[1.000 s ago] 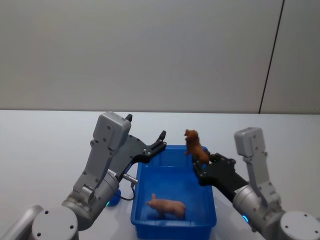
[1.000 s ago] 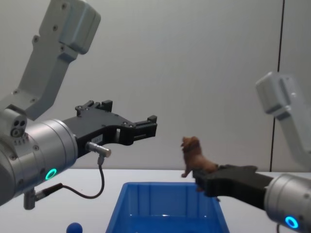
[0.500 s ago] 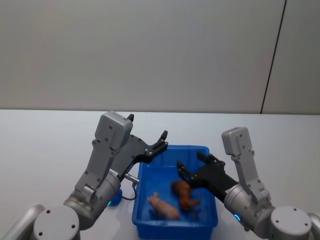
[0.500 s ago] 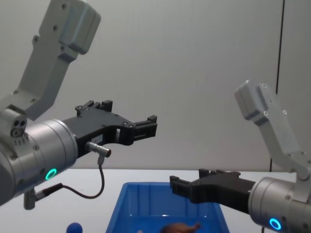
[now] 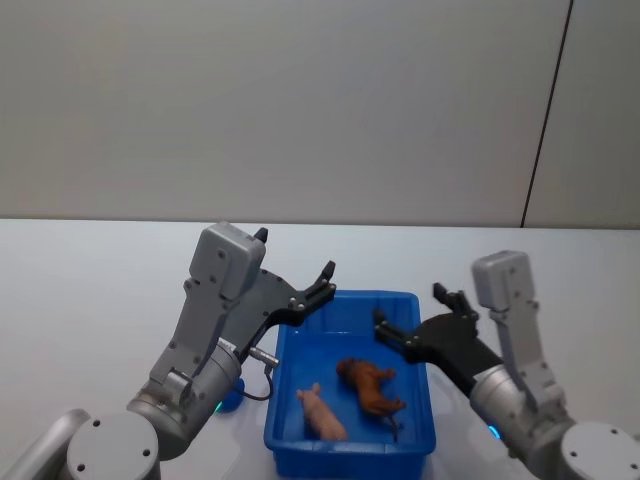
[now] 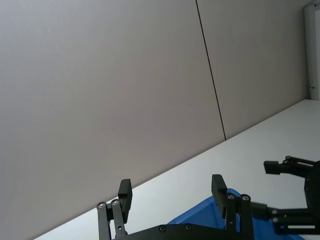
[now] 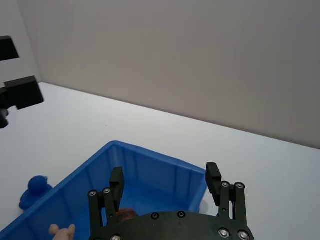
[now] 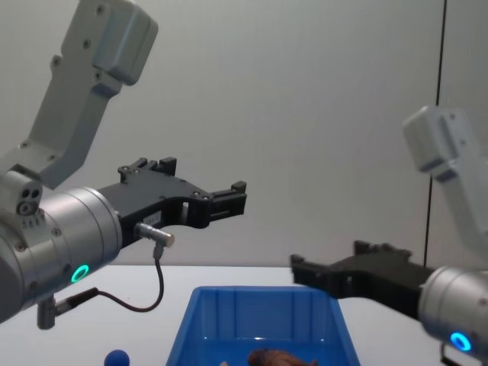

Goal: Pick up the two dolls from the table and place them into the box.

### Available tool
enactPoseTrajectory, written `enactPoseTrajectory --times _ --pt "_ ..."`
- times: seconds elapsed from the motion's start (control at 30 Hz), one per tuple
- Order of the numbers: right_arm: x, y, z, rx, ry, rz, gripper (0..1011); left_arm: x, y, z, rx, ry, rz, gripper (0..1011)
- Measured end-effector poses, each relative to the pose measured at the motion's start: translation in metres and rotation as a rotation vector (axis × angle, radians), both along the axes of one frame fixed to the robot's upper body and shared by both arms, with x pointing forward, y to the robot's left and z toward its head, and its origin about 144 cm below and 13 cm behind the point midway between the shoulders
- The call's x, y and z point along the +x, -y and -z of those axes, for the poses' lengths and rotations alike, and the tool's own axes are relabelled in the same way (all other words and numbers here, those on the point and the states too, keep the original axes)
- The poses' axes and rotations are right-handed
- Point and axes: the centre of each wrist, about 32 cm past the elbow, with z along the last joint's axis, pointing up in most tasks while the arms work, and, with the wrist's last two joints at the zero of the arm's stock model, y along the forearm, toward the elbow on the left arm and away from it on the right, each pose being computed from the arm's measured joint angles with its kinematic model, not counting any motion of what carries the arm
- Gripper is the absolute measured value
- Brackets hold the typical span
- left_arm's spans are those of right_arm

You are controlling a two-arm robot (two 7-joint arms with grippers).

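Both dolls lie inside the blue box (image 5: 350, 450) on the white table (image 5: 100, 300). The pink doll (image 5: 322, 413) is in the near left part and the reddish-brown doll (image 5: 370, 388) just to its right, apart from it; each has its long axis running from far left to near right, and the brown one's head end points far left. The left end effector (image 6: 171, 187) hangs open and empty above the far left corner of the box, and the right end effector (image 7: 165, 174) hangs open and empty above its right rim.
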Motion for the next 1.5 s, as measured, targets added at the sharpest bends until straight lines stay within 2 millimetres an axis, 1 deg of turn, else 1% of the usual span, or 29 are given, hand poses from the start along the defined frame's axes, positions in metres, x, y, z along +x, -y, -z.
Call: enactPoseTrajectory --times 0.13,0.37,0.73,1.03,1.5 --pt "-0.004 0.005 -0.001 0.003 0.015 0.035 1001 0.0 0.0 0.0 0.0 0.0 0.0 1002" --pt "-0.017 0.02 -0.002 0.013 0.032 0.137 1001 0.0 0.0 0.0 0.0 0.0 0.0 1002" --pt "-0.031 0.039 0.0 0.023 0.021 0.258 1001 0.0 0.0 0.0 0.0 0.0 0.0 1002" --pt "-0.037 0.047 0.001 0.027 0.011 0.309 1001 0.0 0.0 0.0 0.0 0.0 0.0 1002" --pt "-0.041 0.052 0.001 0.028 0.006 0.341 1001 0.0 0.0 0.0 0.0 0.0 0.0 1002"
